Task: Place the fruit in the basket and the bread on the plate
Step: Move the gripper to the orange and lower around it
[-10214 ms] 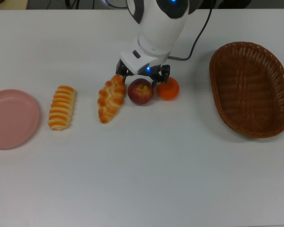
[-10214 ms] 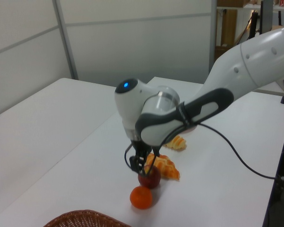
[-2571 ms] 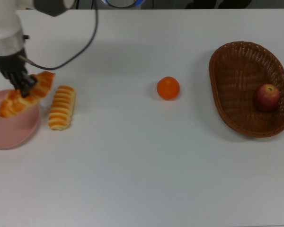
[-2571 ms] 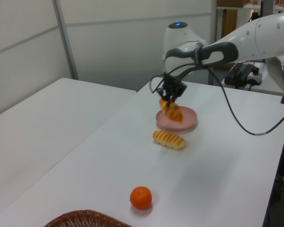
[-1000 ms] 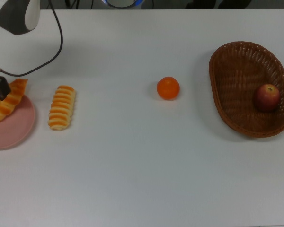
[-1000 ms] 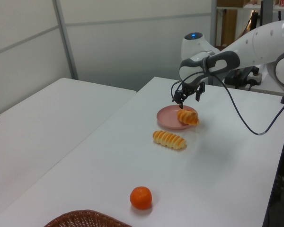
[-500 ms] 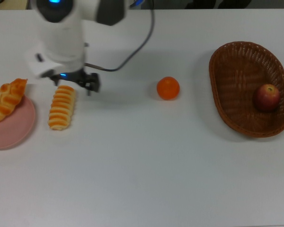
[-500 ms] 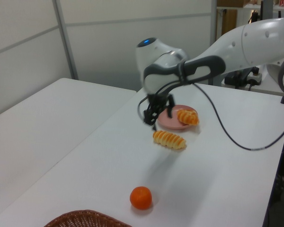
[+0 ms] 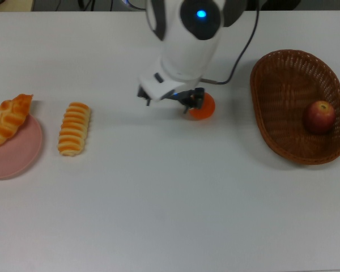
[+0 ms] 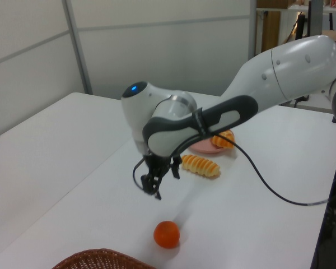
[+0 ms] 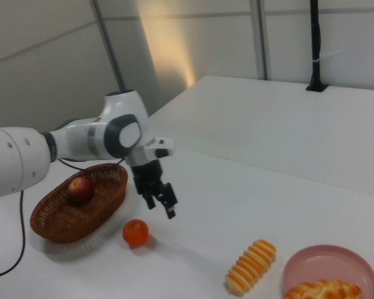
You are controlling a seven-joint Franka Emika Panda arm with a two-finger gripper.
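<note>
One fruit and one pastry are still out of place; your arm hangs above the bright orange mandarin.

Your two-finger gripper, fingers spread and empty, needs to drop and close around that mandarin, which sits on the white table near the oval brown wicker basket holding the dark red apple. The braided loaf overhangs the pale pink plate; the striped roll lies beside it. Nothing blocks the path.

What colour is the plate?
Pale pink; the plate shows best in the right view.
</note>
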